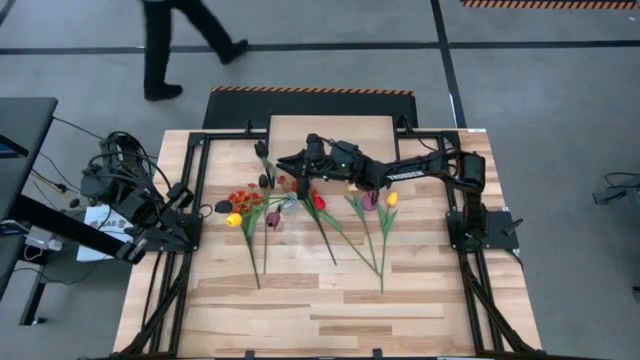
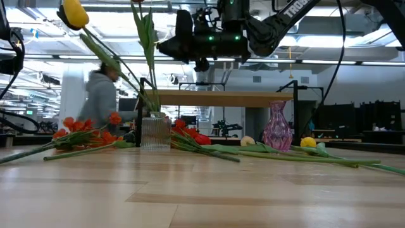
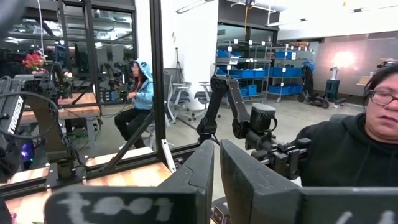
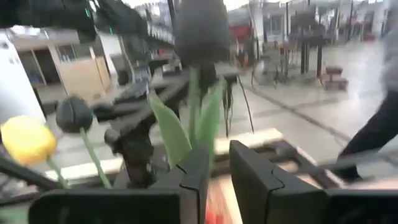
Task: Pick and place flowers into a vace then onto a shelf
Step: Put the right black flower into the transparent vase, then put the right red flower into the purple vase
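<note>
A clear ribbed vase (image 2: 152,132) stands on the table in front of the shelf (image 2: 221,98), a wood plank on black legs. Flowers stand in it: a yellow and a black tulip (image 2: 74,12) leaning left and another black tulip (image 4: 200,28) on a leafy stem (image 2: 147,50). My right gripper (image 2: 162,45) is level, high above the vase, its fingers slightly open right beside that stem. More flowers (image 1: 300,215) lie loose on the table. My left gripper (image 3: 217,168) waits shut at the table's left edge. My right gripper comes level from the table's right side at the leafy black tulip's stem (image 4: 198,118), below the head. A narrow gap shows between the fingers, and the stem stands just past one fingertip (image 4: 200,165). Whether a finger touches the stem or its leaves, I cannot tell.
A purple vase (image 2: 276,126) stands among the loose stems right of the clear vase. Red-orange sprays (image 2: 85,133) lie to the left. A person (image 1: 170,50) walks beyond the table's far edge. The near half of the table (image 1: 320,310) is bare wood.
</note>
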You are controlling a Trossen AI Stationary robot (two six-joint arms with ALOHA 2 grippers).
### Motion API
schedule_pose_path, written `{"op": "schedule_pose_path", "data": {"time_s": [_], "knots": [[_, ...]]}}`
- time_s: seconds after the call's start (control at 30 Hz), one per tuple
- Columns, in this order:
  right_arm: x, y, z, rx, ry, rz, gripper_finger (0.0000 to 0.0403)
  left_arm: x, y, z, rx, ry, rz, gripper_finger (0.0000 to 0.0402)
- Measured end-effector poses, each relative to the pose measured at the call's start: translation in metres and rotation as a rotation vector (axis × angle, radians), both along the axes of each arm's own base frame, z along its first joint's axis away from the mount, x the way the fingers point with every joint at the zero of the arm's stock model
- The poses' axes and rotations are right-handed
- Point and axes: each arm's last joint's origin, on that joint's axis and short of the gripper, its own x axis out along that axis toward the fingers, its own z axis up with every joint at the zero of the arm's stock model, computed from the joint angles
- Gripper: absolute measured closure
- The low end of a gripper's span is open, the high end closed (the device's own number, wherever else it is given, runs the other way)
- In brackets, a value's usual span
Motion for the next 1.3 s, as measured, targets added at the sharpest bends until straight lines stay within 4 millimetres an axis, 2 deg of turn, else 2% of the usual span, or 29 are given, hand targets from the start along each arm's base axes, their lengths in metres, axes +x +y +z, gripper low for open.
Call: {"op": "schedule_pose_path", "data": {"time_s": [0.17, 0.43, 0.6, 0.77, 1.0, 1.13, 1.3], "knots": [[-0.010, 0.002, 0.013, -0.049, 0.098, 0.002, 0.0336, 0.000, 0.000, 0.000, -0.012, 0.008, -0.002, 0.0386], [-0.045, 0.020, 0.059, -0.050, 0.238, 0.018, 0.0336, 0.000, 0.000, -0.001, -0.015, 0.017, -0.004, 0.0386], [-0.072, 0.045, 0.080, -0.010, 0.352, 0.005, 0.0336, 0.000, 0.000, -0.001, -0.035, 0.029, -0.007, 0.0386], [-0.098, 0.076, 0.089, 0.089, 0.490, 0.048, 0.0336, 0.000, 0.000, -0.001, -0.079, 0.057, -0.015, 0.0386], [-0.121, 0.124, 0.074, 0.279, 0.759, 0.088, 0.0336, -0.002, -0.003, 0.000, -0.110, 0.070, -0.124, 0.0386], [-0.122, 0.149, 0.053, 0.339, 0.893, 0.020, 0.0335, -0.003, -0.004, 0.001, -0.107, 0.057, -0.214, 0.0386], [-0.111, 0.175, 0.024, 0.328, 0.921, -0.152, 0.0336, -0.004, -0.005, 0.002, -0.115, 0.060, -0.259, 0.0386]]}}
